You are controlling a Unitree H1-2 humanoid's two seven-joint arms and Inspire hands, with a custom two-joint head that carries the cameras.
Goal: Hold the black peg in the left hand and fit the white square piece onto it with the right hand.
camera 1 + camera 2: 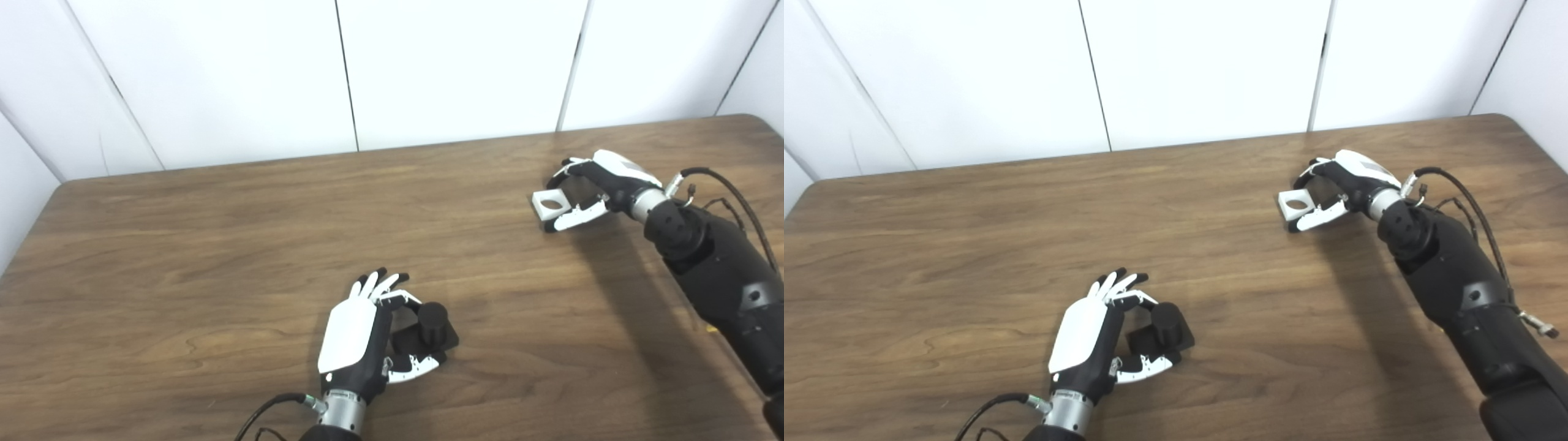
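The black peg (pixel 432 320), a short cylinder on a square black base, stands on the wooden table (pixel 214 245) near the front middle. My left hand (pixel 352 334) is cupped around its left side. The fingers curl behind it, the thumb lies along the base's front edge, and the hand is not closed. The white square piece (pixel 549 205), with a round hole, lies flat at the right rear. My right hand (pixel 603 180) is open just right of it. Its fingers arch over the piece's far side and its thumb lies along the near side.
White wall panels stand behind the table's far edge. The right arm (pixel 716 269) and its cables cross the table's right side. A cable trails from the left wrist (pixel 275 404) at the front edge.
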